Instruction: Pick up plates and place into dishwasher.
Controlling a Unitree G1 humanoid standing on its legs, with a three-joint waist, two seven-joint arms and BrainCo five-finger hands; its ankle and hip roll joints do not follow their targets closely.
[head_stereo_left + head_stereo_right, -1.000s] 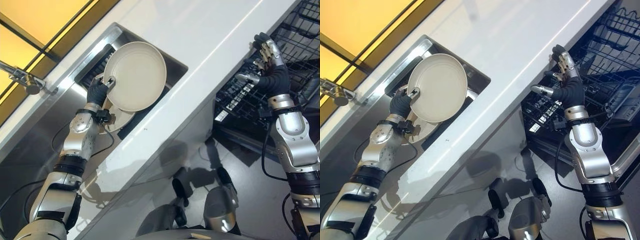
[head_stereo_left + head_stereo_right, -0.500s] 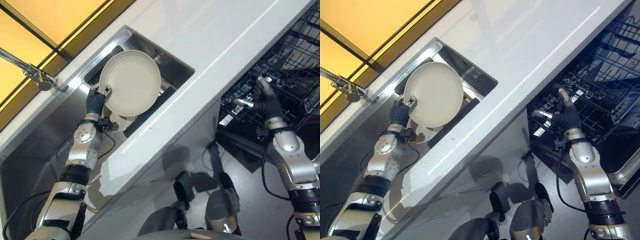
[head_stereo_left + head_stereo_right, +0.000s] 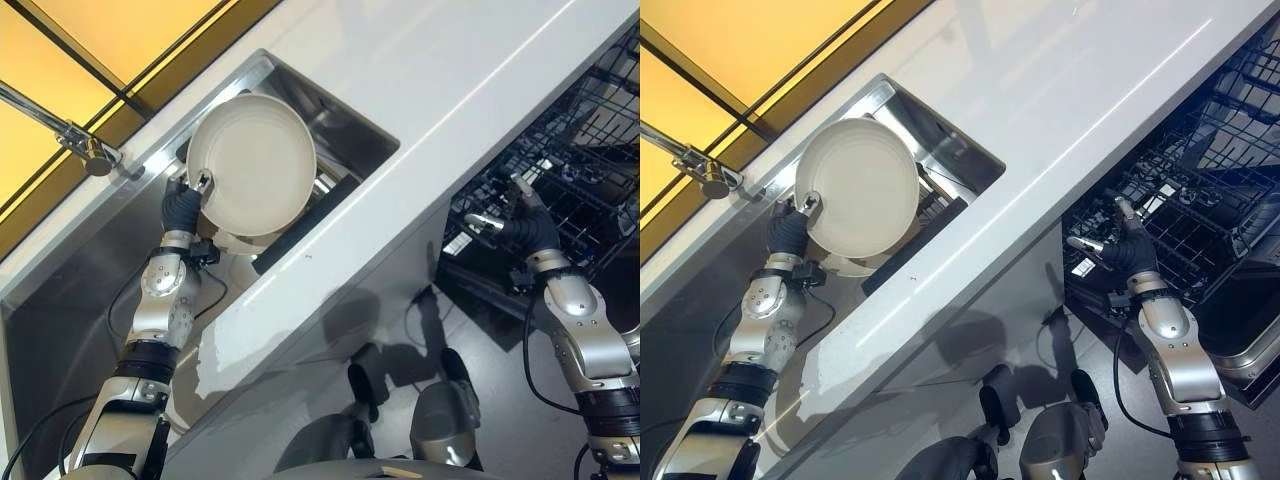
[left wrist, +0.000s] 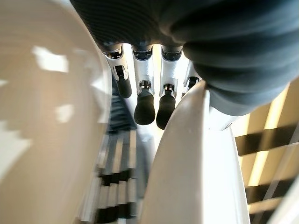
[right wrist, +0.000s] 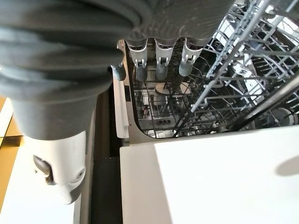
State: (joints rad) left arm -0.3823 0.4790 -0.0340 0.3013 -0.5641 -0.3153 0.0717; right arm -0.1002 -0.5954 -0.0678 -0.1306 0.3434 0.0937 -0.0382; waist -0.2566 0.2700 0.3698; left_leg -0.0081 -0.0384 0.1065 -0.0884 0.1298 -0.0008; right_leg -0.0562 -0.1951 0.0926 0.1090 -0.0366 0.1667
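A round cream plate [image 3: 255, 160] stands tilted above the sink [image 3: 345, 120], lifted off what lies in it. My left hand [image 3: 183, 205] is shut on its lower left rim; in the left wrist view the fingers [image 4: 145, 105] curl behind the plate's edge [image 4: 196, 158] and the thumb presses the front. Another pale plate [image 3: 232, 243] lies in the sink just below it. My right hand [image 3: 525, 225] is open with straight fingers and holds nothing. It hovers at the front of the dishwasher's black wire rack [image 3: 575, 150], which the right wrist view shows past the fingers [image 5: 160, 65].
A white countertop [image 3: 450, 70] runs between the sink and the open dishwasher. A metal faucet [image 3: 85, 150] stands at the sink's far left, by the yellow wall. The steel draining surface [image 3: 70, 300] lies to the left of my left arm.
The right hand has dropped from the counter's edge to the front of the rack. The left hand keeps its hold on the plate. The camera has shifted.
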